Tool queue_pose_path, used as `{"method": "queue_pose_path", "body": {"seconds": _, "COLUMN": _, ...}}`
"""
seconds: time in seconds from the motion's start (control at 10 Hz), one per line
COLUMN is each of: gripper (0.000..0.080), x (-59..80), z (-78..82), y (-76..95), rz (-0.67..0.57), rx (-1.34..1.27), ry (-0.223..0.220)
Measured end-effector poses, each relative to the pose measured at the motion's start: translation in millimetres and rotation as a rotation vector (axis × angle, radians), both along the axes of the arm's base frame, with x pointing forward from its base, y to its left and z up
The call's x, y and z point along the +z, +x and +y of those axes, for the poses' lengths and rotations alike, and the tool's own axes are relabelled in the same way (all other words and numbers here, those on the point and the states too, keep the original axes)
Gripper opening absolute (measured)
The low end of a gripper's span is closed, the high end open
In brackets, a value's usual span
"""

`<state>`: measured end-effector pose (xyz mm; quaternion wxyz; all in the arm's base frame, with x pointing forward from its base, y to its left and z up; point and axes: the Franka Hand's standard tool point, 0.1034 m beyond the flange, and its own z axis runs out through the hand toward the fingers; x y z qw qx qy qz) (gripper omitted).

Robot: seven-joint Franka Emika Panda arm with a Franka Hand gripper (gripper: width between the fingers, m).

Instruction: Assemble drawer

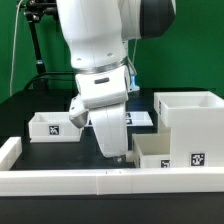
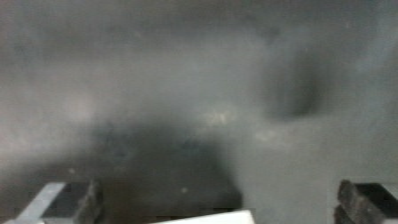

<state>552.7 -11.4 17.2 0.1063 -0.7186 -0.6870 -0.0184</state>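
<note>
The tall white housing [image 1: 190,115] stands at the exterior view's right. One shallow tagged tray [image 1: 165,152] sits directly to the left of it, touching it or nearly so. The second tray [image 1: 52,126] sits apart at the exterior view's left. My gripper [image 1: 118,154] points down at the dark table between the two trays, close to the near tray's left wall. In the wrist view my gripper [image 2: 217,205] is open wide and empty, with the fingertips [image 2: 63,205] far apart over blurred dark table. A white edge [image 2: 222,218] shows between them; I cannot tell what it belongs to.
The long low white border wall [image 1: 90,181] runs along the front and up the exterior view's left side. The marker board [image 1: 142,118] lies flat behind the arm. A black stand [image 1: 38,50] rises at the back left.
</note>
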Motion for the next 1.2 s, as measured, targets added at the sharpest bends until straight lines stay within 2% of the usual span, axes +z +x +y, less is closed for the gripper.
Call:
{"method": "queue_pose_path", "body": {"seconds": 0.2, "gripper": 0.0649, "x": 4.7, "z": 21.1, "y": 4.0, "rz": 0.01, "rx": -0.074, "ry": -0.004}}
{"method": "queue_pose_path", "body": {"seconds": 0.3, "gripper": 0.0649, "x": 7.2, "z": 25.4, "y": 6.6, "rz": 0.012, "rx": -0.075, "ry": -0.004}}
{"method": "queue_pose_path", "body": {"seconds": 0.6, "gripper": 0.0649, "x": 12.3, "z": 27.2, "y": 13.9, "rz": 0.002, "rx": -0.066, "ry": -0.002}}
{"method": "queue_pose_path", "body": {"seconds": 0.8, "gripper": 0.0649, "x": 13.4, "z": 27.8, "y": 14.3, "rz": 0.009, "rx": -0.07, "ry": -0.001}}
{"method": "queue_pose_path", "body": {"seconds": 1.0, "gripper": 0.0649, "x": 14.0, "z": 36.0, "y": 16.5, "rz": 0.008, "rx": -0.075, "ry": 0.002}}
{"method": "queue_pose_path", "body": {"seconds": 1.2, "gripper": 0.0649, "x": 12.6, "z": 34.3, "y": 14.5, "rz": 0.015, "rx": -0.096, "ry": -0.003}}
